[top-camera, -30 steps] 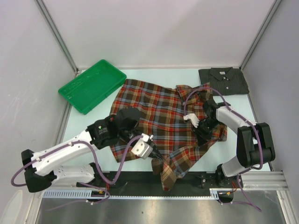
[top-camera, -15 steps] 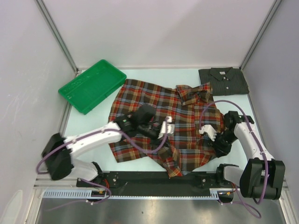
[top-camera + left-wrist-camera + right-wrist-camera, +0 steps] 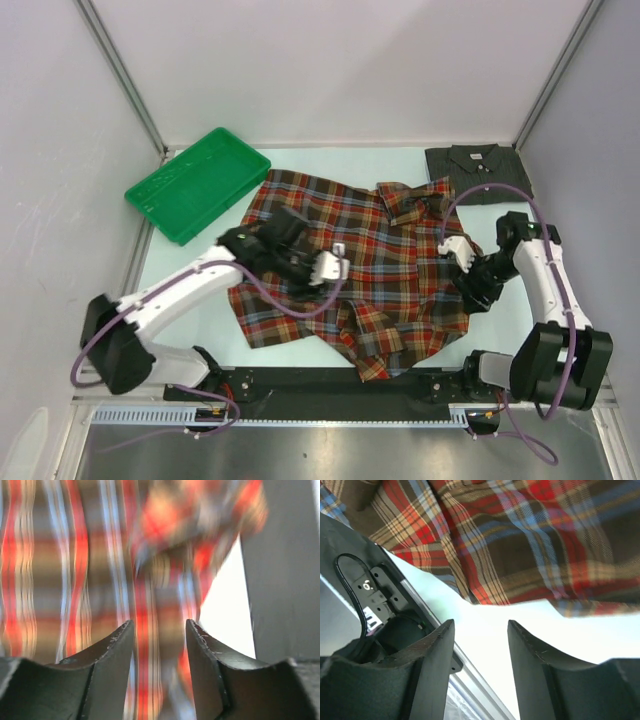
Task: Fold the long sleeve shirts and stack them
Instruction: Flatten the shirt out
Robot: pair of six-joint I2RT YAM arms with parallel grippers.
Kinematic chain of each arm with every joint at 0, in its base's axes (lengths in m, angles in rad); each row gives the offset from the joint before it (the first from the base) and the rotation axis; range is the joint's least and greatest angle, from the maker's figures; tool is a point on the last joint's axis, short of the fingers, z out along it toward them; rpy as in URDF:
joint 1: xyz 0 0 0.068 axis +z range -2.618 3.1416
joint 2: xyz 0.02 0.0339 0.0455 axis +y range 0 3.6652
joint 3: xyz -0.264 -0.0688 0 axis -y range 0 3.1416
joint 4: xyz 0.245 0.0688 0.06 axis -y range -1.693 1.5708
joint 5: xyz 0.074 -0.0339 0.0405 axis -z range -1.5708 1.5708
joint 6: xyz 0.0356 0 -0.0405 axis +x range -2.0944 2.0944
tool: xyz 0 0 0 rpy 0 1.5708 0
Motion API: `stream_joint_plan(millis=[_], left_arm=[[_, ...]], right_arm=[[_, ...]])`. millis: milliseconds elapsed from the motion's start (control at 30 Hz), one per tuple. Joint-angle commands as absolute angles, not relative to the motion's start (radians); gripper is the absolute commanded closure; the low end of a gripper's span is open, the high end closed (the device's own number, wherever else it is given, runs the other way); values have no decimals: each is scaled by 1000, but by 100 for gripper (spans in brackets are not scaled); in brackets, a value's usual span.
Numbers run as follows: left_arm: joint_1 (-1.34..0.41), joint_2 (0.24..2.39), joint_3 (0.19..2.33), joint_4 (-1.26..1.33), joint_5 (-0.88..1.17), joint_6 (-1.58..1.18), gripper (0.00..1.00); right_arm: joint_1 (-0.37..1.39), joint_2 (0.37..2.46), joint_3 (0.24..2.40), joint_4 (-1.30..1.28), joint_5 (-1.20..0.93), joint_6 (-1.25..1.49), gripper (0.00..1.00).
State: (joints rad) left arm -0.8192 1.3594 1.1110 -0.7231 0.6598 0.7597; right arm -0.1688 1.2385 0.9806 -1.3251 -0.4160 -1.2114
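The plaid long sleeve shirt (image 3: pixel 385 255) lies spread and rumpled mid-table, its collar toward the back and a fold bunched at its front hem. The charcoal grey shirt (image 3: pixel 478 172) lies folded at the back right. My left gripper (image 3: pixel 332 270) hovers over the plaid shirt's left half, open (image 3: pixel 159 626); blurred plaid cloth (image 3: pixel 100 555) shows beyond the fingers, none of it pinched. My right gripper (image 3: pixel 474 288) is at the plaid shirt's right edge, open (image 3: pixel 480 626) over bare table, with the shirt's hem (image 3: pixel 520 545) just ahead of it.
A green plastic tray (image 3: pixel 197 183) sits tilted at the back left. The black base rail (image 3: pixel 330 385) runs along the near edge, close to the shirt's front hem. Grey walls stand on both sides.
Both grippers have opened and let go of the plaid shirt. The left carried the front flap back onto the shirt, then drew left. The right swung out to the shirt's right edge.
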Motion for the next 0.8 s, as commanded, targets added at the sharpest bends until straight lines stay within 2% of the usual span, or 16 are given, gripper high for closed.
stream_joint_plan(millis=[0, 167, 367, 600, 767], left_arm=[[-713, 1243, 1008, -1184, 533, 1149, 50], [-703, 1161, 763, -1120, 309, 1149, 48], [-703, 1146, 634, -936, 166, 1088, 45], [-742, 1177, 577, -844, 137, 1052, 47], [-805, 1178, 568, -848, 169, 1009, 45]], right_arm=[[-103, 1302, 950, -1258, -428, -1120, 49], [-57, 1400, 933, -1145, -390, -1051, 51], [-48, 1492, 911, -1060, -322, -1014, 52], [-57, 1566, 888, -965, -238, -997, 54], [-75, 1583, 890, -946, -215, -1003, 55]])
